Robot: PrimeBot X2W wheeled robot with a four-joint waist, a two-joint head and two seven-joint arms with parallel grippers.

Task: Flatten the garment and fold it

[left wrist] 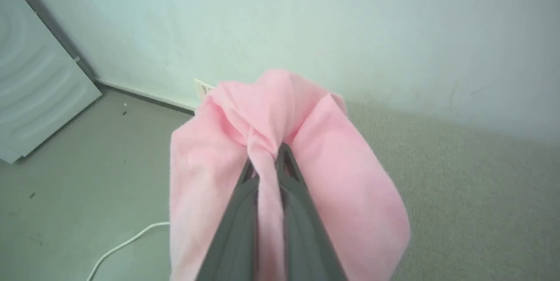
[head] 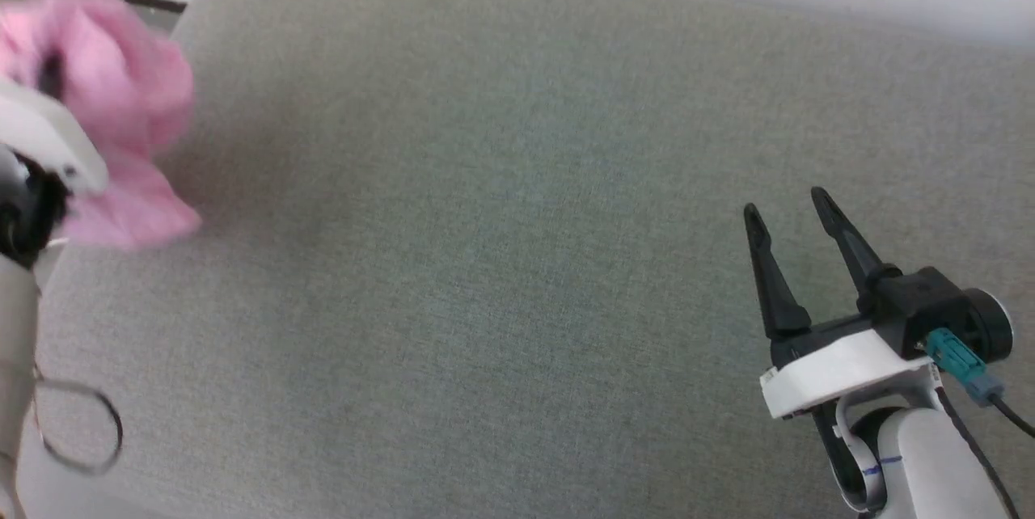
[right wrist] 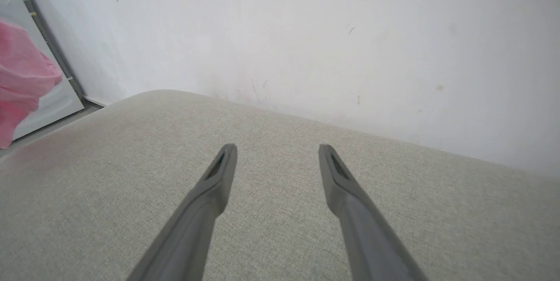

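The garment [head: 121, 123] is a light pink bunch of soft cloth held up at the far left, over the left end of the grey cushion [head: 517, 260]. My left gripper [left wrist: 267, 158] is shut on a pinched fold of it, and the garment [left wrist: 332, 176] drapes down on both sides of the fingers. A small white wall plate [left wrist: 202, 88] peeks out behind the cloth. My right gripper [head: 792, 212] hovers open over the cushion's right part with nothing between its fingers [right wrist: 223, 167]. In the right wrist view the garment [right wrist: 22, 79] hangs at the left edge.
A pale wall [right wrist: 306, 31] runs along the far side of the cushion. Left of the cushion lies grey floor [left wrist: 78, 176] with a white cable [left wrist: 127, 241] and a white appliance panel [left wrist: 30, 84]. The cushion's surface is bare fabric.
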